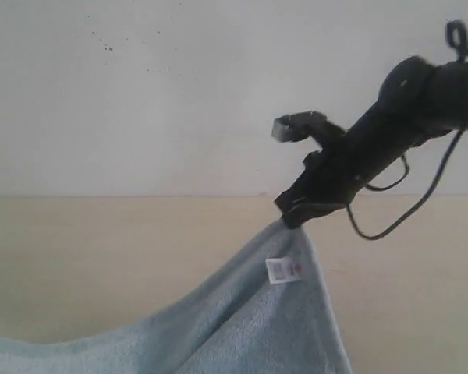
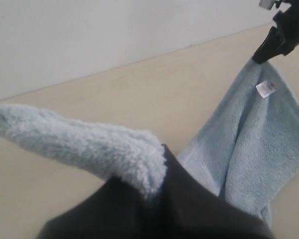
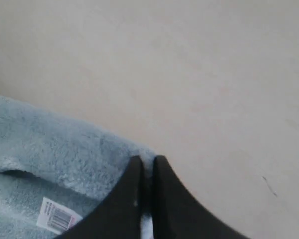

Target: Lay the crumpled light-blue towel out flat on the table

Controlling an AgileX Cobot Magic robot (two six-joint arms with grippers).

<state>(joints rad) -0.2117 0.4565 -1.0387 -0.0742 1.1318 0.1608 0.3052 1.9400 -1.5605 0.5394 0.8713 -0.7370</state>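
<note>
A: Which step are we looking at?

B: The lift-and-stretch, I'd judge. The black right gripper (image 1: pixel 292 216) is pinched tight on a corner of the pale light-blue fluffy terry-cloth towel (image 1: pixel 249 331), just above the small white printed label (image 1: pixel 283 270). It holds that corner up off the wide pale beige wood-look table (image 1: pixel 101 249). Below the label the cloth hangs in loose folds, so it is nowhere near flat.

A: And the other arm?

B: The exterior view leaves it out. The left wrist view shows the dark left gripper (image 2: pixel 162 199) with a thick fluffy fold of the towel coming out of it. It looks clamped on that fold, though the pile hides the fingertips. The fold is well apart from the label, with slack cloth between.

A: What does the next move call for?

B: Probably drawing the two held parts away from each other until the cloth goes taut, then lowering it onto the table before letting go. I cannot tell whether the left holds a true corner or only an edge. If it's an edge, a regrip may be needed.

A: What does the right wrist view add?

B: It shows the two black fingers (image 3: pixel 127 204) pressed together on the corner, with the label just beside them. It misses the drape and the plain white wall (image 1: pixel 140 93), which the exterior view shows.
</note>
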